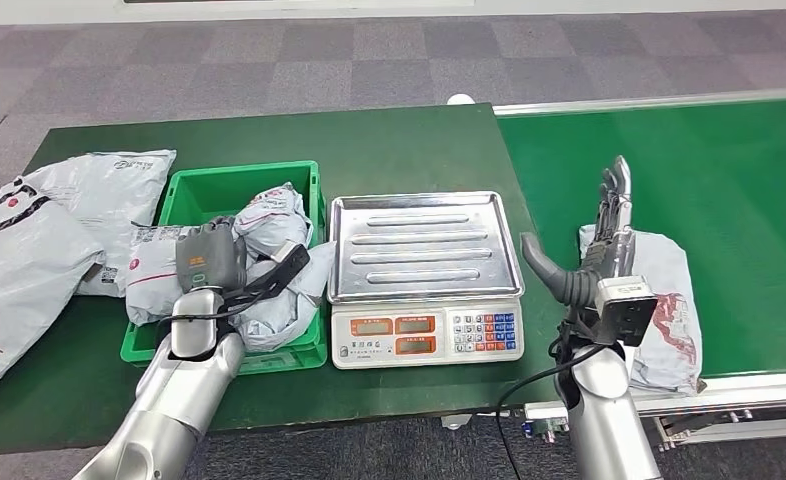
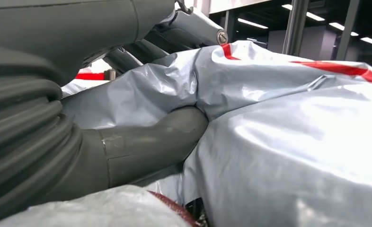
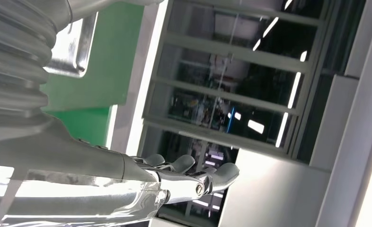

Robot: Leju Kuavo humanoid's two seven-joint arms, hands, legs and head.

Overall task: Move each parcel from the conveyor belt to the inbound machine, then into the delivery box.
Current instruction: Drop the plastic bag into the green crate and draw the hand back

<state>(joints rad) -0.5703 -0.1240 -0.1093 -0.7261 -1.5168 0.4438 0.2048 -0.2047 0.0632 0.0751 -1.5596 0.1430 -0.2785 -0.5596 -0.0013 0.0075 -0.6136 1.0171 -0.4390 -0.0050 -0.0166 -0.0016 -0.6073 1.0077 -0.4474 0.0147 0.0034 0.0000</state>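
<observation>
left robot hand: my left robot hand [image 1: 231,262] is down in the green delivery box [image 1: 308,180] at 9 o'clock, fingers and thumb among the grey parcels [image 1: 269,218]; i cannot tell whether it grips one (the wrist view is too close).
right robot hand: my right robot hand [image 1: 597,236] stands upright at 3 o'clock, fingers straight, thumb apart, holding nothing.
parcel: a grey parcel [image 1: 669,300] lies on the conveyor belt [image 1: 729,170], just behind that hand.
inbound machine: the scale [image 1: 424,262] sits on the desk [image 1: 399,140] between box and belt.

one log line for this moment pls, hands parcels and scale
left robot hand: on parcel in green crate | right robot hand: open, above belt parcel | scale tray: empty
</observation>
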